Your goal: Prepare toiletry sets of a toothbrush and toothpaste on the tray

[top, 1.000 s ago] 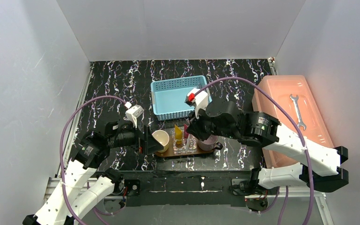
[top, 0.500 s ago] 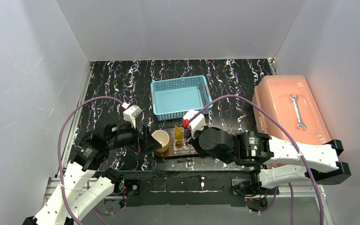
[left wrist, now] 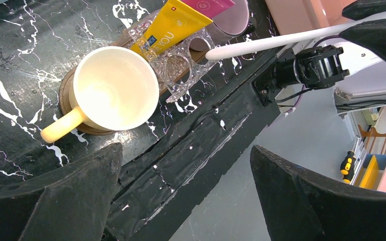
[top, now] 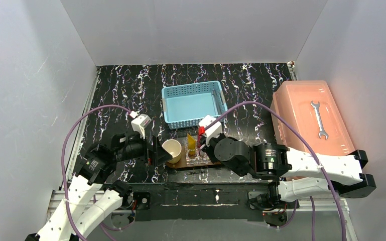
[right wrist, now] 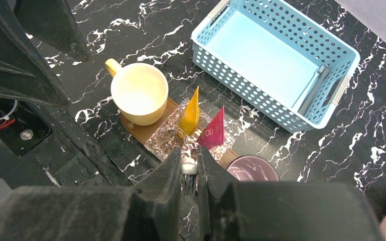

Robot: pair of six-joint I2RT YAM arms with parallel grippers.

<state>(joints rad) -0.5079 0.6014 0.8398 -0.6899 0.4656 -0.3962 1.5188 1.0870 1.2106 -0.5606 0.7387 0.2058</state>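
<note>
Marbled tabletop (top: 125,85) — right gripper (right wrist: 189,160) clamps toothbrush (left wrist: 281,41), tip-first toward tray (right wrist: 139,132) — left gripper (left wrist: 185,150) agape.

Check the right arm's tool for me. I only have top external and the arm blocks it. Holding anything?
Observer: Yes. Right wrist shows the right tool shut on a thin pale whitish toothbrush.
Operator: Where's its free end?
Observer: Left wrist shows it over the clear faceted glass holder, which holds the yellow-orange toothpaste tube and the magenta-pink one. I can't tell whether it's inside.
Operator: Anything under the arm?
Observer: A round mauve cup at the right end of the dark-brown wooden tray. It looks empty.
</note>
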